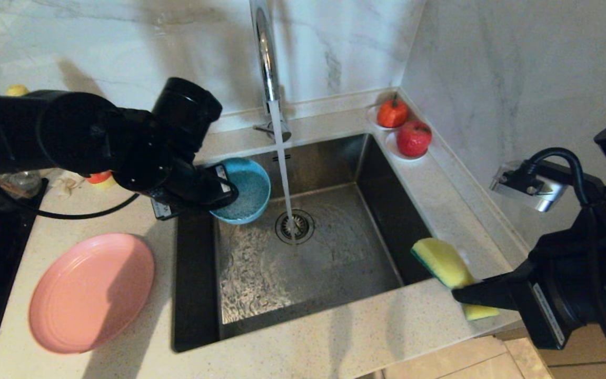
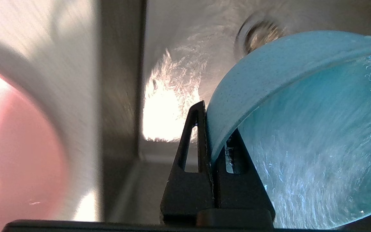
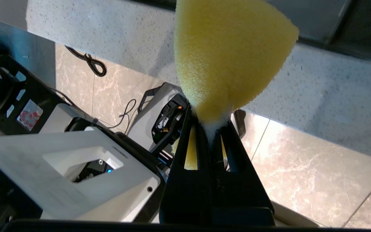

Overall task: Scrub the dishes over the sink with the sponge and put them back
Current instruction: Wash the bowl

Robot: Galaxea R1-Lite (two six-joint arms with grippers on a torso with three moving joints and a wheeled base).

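Marble walls back a speckled counter (image 1: 334,337) with the sink (image 1: 366,158) set in it, faucet (image 1: 266,58) running. Over the basin's ten o'clock corner, the left gripper (image 1: 224,195) is clamped on the rim of the teal bowl (image 1: 247,197), tilted, wet inside. Well apart, at four o'clock by the sink's near right corner, the right gripper (image 1: 463,295) pinches the sponge (image 1: 442,260), yellow foam squeezed at one end, green layer along an edge, long axis pointing toward ten o'clock, straight at the bowl. Tipping the bowl's water into the sink looks like the coming move. At eight o'clock the pink plate (image 1: 89,292) lies on the counter.
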